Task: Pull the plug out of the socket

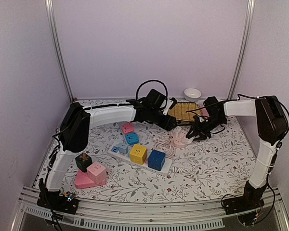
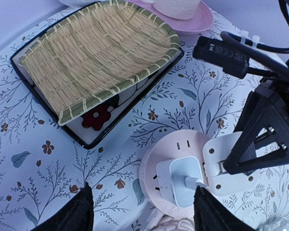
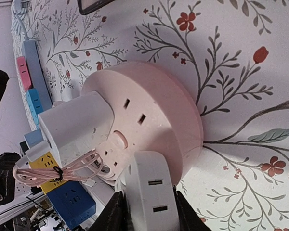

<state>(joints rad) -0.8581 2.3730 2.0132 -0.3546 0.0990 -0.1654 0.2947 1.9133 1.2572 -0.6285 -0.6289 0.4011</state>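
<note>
socket (image 3: 168,120): round, pink, white plug (image 3: 149,192) stuck in its right edge
right end effector (image 3: 148,201): fingers hugging the plug's sides, can't tell if it's gripping
left end effector (image 2: 142,204): open, empty, above the socket's left side
in the way: charger block (image 3: 72,125) plugged in right beside the plug

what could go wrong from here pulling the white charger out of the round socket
1. Nothing visibly pins the round pink socket down except the right fingers flanking the white adapter. If that hold is loose, the socket may lift with the white charger.
2. The charger sits off-centre between the open left fingers, so closing may nudge or tilt it.
3. The bundled cable beside the charger could snag.
</note>
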